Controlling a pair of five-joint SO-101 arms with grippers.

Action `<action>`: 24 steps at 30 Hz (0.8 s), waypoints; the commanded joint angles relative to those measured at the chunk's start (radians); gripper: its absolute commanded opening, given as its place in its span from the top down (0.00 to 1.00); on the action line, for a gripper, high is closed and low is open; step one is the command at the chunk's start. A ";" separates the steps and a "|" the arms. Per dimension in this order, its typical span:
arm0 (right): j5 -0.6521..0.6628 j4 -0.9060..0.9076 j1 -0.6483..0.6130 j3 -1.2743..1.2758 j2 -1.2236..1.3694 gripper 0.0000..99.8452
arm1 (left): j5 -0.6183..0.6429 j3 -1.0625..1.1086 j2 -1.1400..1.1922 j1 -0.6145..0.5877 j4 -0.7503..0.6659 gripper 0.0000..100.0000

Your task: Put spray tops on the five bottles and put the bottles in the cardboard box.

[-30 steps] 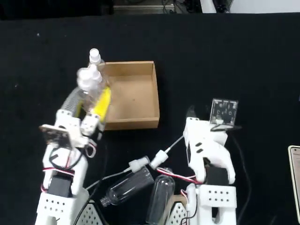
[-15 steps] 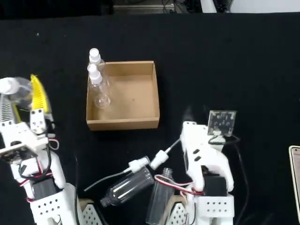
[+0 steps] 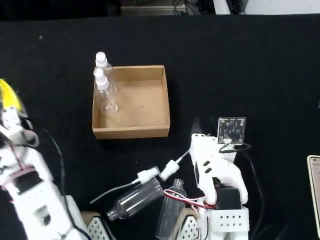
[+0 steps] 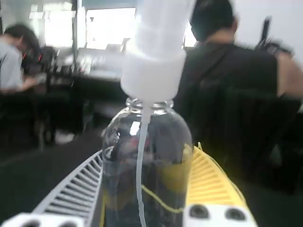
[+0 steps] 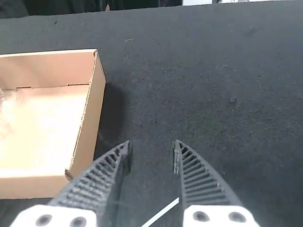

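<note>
Spread-fingered right end effector (image 5: 151, 145) above black table (image 5: 227, 71), cardboard box (image 5: 89, 124) just beside

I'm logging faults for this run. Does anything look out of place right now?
No. The left gripper holds a capped bottle raised at the left edge of the table, far from the cardboard box. The two uncapped bottles lying between the arm bases look like pending work, not a fault.

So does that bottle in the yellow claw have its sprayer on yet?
On: a white spray top sits on the bottle neck, its tube hanging down inside.
</note>
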 commanded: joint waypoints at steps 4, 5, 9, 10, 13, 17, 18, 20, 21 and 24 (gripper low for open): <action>-0.003 0.005 -0.015 -0.018 -0.099 0.89 | -0.002 -0.239 0.460 -0.188 -0.160 0.92; -0.003 0.005 -0.015 -0.018 -0.099 0.89 | -0.002 -0.239 0.503 -0.206 -0.212 0.92; -0.003 0.003 -0.015 -0.018 -0.099 0.89 | -0.002 -0.239 0.677 -0.280 -0.433 0.92; -0.002 0.003 -0.015 -0.018 -0.099 0.89 | -0.002 -0.239 0.724 -0.295 -0.480 0.92; -0.002 0.002 -0.015 -0.018 -0.099 0.89 | -0.002 -0.240 0.867 -0.332 -0.594 0.92; -0.002 0.002 -0.015 -0.018 -0.099 0.89 | -0.002 -0.251 1.031 -0.371 -0.758 0.92; -0.002 0.002 -0.015 -0.018 -0.099 0.89 | -0.002 -0.251 1.069 -0.375 -0.812 0.92; -0.002 0.002 -0.015 -0.018 -0.099 0.89 | -0.002 -0.251 1.140 -0.384 -0.921 0.92; -0.002 0.002 -0.015 -0.018 -0.099 0.89 | -0.002 -0.251 1.174 -0.384 -0.965 0.92; -0.002 0.002 -0.015 -0.018 -0.099 0.89 | -0.002 -0.251 1.275 -0.386 -1.062 0.92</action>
